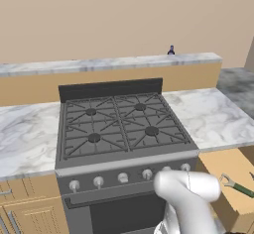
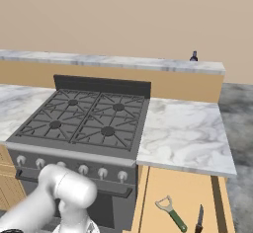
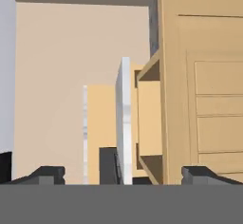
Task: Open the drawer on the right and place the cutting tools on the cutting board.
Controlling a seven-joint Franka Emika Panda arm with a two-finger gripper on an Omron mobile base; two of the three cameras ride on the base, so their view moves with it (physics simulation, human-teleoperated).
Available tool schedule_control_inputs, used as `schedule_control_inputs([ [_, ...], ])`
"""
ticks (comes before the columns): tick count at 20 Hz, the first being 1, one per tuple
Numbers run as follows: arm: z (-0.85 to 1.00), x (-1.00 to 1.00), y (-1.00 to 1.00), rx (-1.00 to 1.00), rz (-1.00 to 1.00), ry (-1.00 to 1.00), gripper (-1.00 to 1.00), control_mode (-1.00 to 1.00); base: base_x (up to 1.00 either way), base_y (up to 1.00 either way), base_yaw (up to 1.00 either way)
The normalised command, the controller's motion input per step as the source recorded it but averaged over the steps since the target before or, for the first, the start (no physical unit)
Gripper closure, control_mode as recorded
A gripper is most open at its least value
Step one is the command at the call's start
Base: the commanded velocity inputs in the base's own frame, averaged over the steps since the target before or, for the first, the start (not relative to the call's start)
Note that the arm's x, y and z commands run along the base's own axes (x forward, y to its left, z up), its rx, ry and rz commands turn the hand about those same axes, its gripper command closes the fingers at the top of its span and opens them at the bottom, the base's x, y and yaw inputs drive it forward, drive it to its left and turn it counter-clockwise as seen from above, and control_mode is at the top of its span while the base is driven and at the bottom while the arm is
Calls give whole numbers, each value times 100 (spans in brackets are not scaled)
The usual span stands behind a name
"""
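Down low by the cupboards, the jaws (image 3: 123,173) are wide apart and hold nothing. In the hand view the two dark fingertips (image 3: 45,174) sit far from each other at the bottom. Between them is the drawer (image 3: 163,99), pulled out and seen from its front, with the view turned on its side, with its light tan front panel close to the right tip.

From the base views, the drawer sticks out under the right end of the worktop (image 2: 185,133). Its wood is pale tan. Inside lie a green-handled tool (image 2: 171,212) with a pale looped end, and just beside it a dark tool (image 2: 199,218). The two are close but apart.

The worktop is white and grey marble. A dark stove (image 1: 121,124) with four burners sits in the middle of it, with a row of silver knobs (image 1: 122,178) on its front. Behind it is a raised marble ledge (image 1: 109,63), and a small dark bottle (image 1: 171,50) stands on that ledge. The wall (image 1: 124,20) is plain beige.
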Motion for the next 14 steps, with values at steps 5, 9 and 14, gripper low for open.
schedule_control_inputs([
  [5,100,7,10,0,-1,9,-100,-100,0,0,0],
  [9,72,42,18,0,0,18,-100,-100,0,0,0],
  [14,16,23,6,0,-1,12,-100,-100,0,0,0],
])
